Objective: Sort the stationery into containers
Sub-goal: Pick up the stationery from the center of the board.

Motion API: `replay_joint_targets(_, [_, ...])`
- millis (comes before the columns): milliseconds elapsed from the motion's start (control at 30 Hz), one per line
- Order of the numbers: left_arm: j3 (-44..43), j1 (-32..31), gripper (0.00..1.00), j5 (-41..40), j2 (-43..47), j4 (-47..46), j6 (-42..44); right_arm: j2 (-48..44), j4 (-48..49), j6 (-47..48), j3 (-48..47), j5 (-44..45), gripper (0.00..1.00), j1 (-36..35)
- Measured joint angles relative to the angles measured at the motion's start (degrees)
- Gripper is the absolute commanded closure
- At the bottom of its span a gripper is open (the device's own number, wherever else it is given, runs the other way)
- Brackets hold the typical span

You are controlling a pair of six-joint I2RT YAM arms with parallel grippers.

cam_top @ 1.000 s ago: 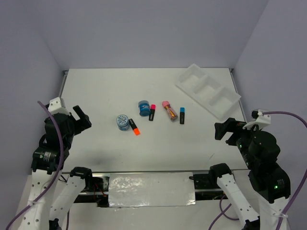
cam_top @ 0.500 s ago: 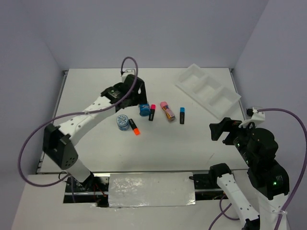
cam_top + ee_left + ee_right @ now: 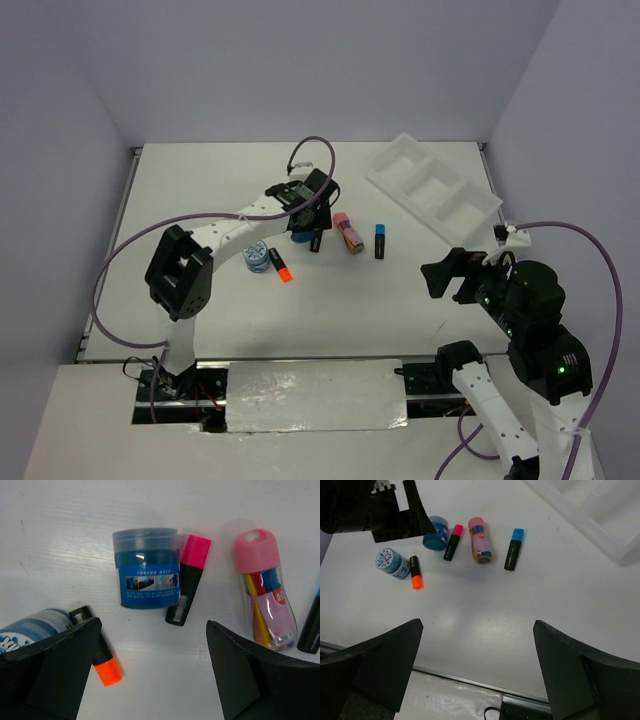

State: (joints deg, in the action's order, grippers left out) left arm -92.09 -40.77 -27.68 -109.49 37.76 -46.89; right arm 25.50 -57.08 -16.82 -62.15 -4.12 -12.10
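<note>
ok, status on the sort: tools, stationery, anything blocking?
Left tool open, poised over blue jar and pink-capped marker. Right tool open, empty, near its base. Tray empty, nothing sorted. No obstruction seen.

the left claw (image 3: 153,625) has swung forward and now hovers over the blue jar (image 3: 146,567).

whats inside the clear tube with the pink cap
Through the clear wall of the pink-capped tube, thin red, yellow and blue sticks show, lying lengthwise. The pink cap hides their top ends, and a pinkish label covers some.
</note>
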Motion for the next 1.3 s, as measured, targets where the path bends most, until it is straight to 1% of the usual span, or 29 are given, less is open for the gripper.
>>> replay_joint_targets(133, [-2.5,0.3,0.01,-1.6,-4.4,0.0,-0.3,0.1,0.1,0.2,0.6,-1.2,0.00,0.0])
replay_joint_targets(367, [-2.5,2.3,0.02,-2.0,-7.1,0.0,-1.4,0.8,0.5,0.7,0.7,-2.3,0.00,0.0])
replay_joint_targets(533, [-2.5,3.5,0.09,-1.0,-9.4,-2.3,-1.3,1.4,0.5,1.1,0.7,-2.6,0.00,0.0])
replay_joint_targets(600, [-2.5,3.7,0.09,-0.4,-10.1,-3.0,-1.3,1.6,0.5,1.3,0.7,-2.7,0.00,0.0])
replay_joint_targets(667, [-2.3,4.0,0.14,-0.1,-10.5,-3.6,-1.3,1.9,0.5,1.3,0.7,-3.0,0.00,0.0])
replay_joint_targets(733, [-1.6,4.2,0.21,0.5,-10.5,-4.2,-1.3,2.0,0.5,1.4,0.7,-3.3,0.00,0.0])
replay_joint_targets(1167, [2.1,6.5,0.20,1.1,-9.6,-10.9,-0.8,2.0,0.6,1.5,0.7,-3.9,0.00,0.0])
replay_joint_targets(1200, [2.3,6.7,0.29,1.2,-9.6,-11.3,-0.7,2.0,0.6,1.5,0.7,-3.9,0.00,0.0])
replay_joint_targets(1233, [2.4,6.9,0.45,1.2,-9.6,-11.8,-0.5,2.0,0.6,1.5,0.7,-3.9,0.00,0.0])
replay_joint_targets(1267, [2.6,7.0,0.78,1.4,-9.5,-12.1,0.4,2.0,0.6,1.5,0.7,-4.0,0.00,0.0])
replay_joint_targets(1300, [2.6,7.1,0.90,1.5,-9.5,-12.6,0.5,2.0,0.7,1.5,0.7,-4.0,0.00,0.0])
